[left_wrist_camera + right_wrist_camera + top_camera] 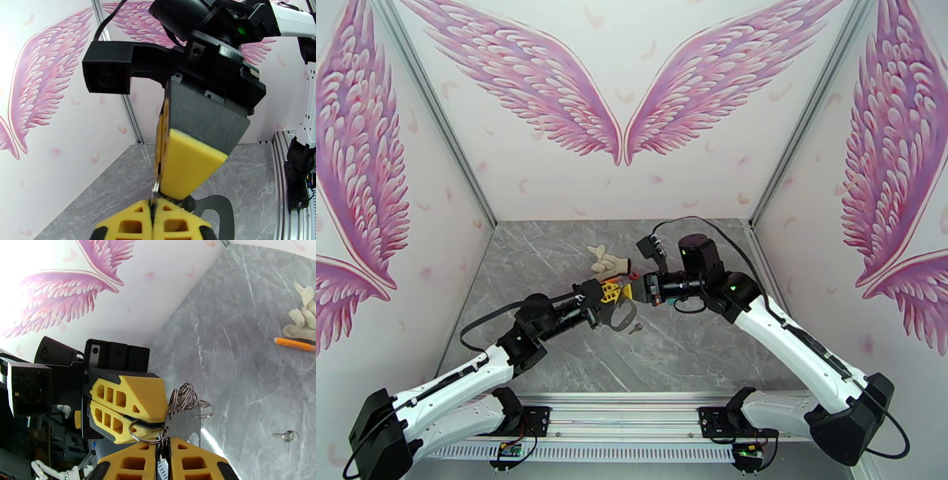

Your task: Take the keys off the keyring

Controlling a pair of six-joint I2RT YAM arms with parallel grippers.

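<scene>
Top external view: above desk [553, 260], left tool [160, 422] clenched on keyring [223, 207], right tool [166, 455] pinched shut on small ring [138, 431] among keys [183, 398]; best drawing that ring steadily toward the loop's gap, left grip firm, no twisting.
</scene>
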